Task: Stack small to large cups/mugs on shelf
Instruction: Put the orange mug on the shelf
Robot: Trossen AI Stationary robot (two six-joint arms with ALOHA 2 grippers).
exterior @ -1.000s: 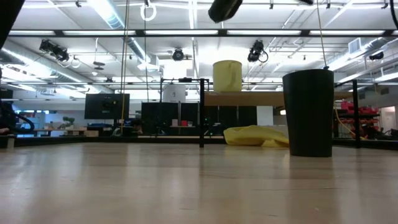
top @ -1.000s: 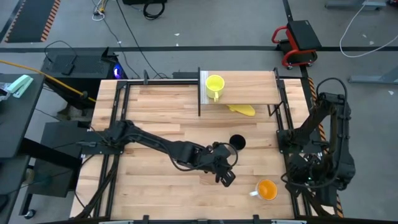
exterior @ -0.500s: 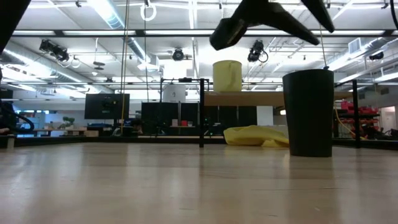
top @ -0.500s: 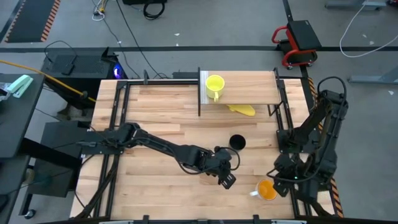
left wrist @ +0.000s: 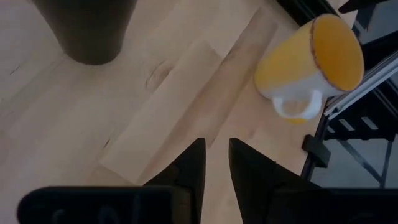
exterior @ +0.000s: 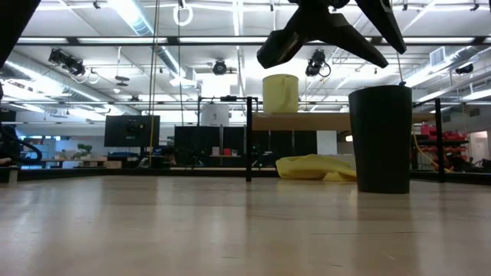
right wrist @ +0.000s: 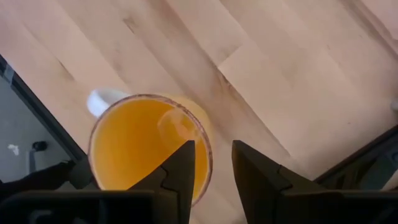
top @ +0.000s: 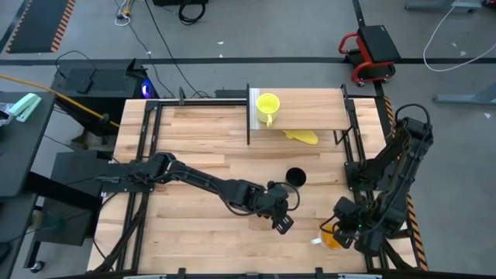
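Note:
The small yellow mug (top: 267,104) stands upright on the shelf (top: 314,110) at the table's far side, near its whitish end panel. The black cup (top: 295,177) stands upright on the tabletop at the middle. The orange mug (right wrist: 137,143) stands upright near the table's near right corner, its white handle (right wrist: 102,96) pointing left. My right gripper (right wrist: 211,146) hovers open just above it, one finger over the mug's inside and one outside the rim; I see no touch. My left gripper (left wrist: 215,146) hangs above the table, near side of the black cup, open by a narrow gap and empty.
A flat yellow lump (top: 302,136) lies on the table under the shelf's front edge. Thin black posts (exterior: 249,138) carry the shelf. Black frame rails (top: 147,155) run along the table's left and right edges. Bare planks stretch across the table's left half.
My right gripper has swung from the table's right edge toward the orange mug and now stands over it. My left gripper has come down a little, so more of it shows in the low view. The cups have not moved.

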